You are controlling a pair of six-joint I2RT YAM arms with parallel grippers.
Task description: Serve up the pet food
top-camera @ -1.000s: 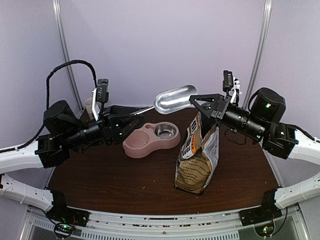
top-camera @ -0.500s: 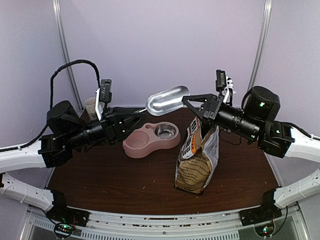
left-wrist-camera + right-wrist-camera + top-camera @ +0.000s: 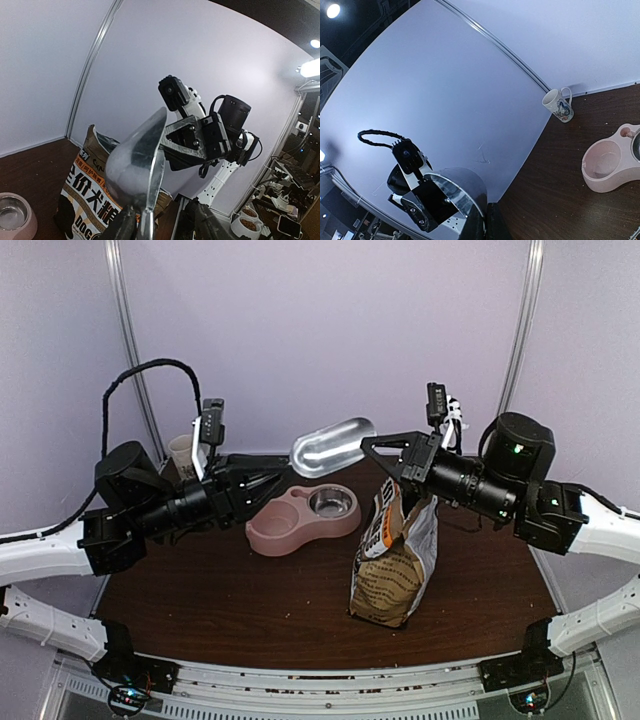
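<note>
Dark wooden table, three items carried.
A pink double bowl is set mid-rear, a tan paper bag stood upright just right of it, a mug at the far-left corner.

The left arm and right arm are wearing white link shells and black cylindrical motor housings. A black braided cable is looping over the left one. 1 green light is glowing on the right.

Robotics lab: lilac booth walls, cluttered workbenches beyond.
</note>
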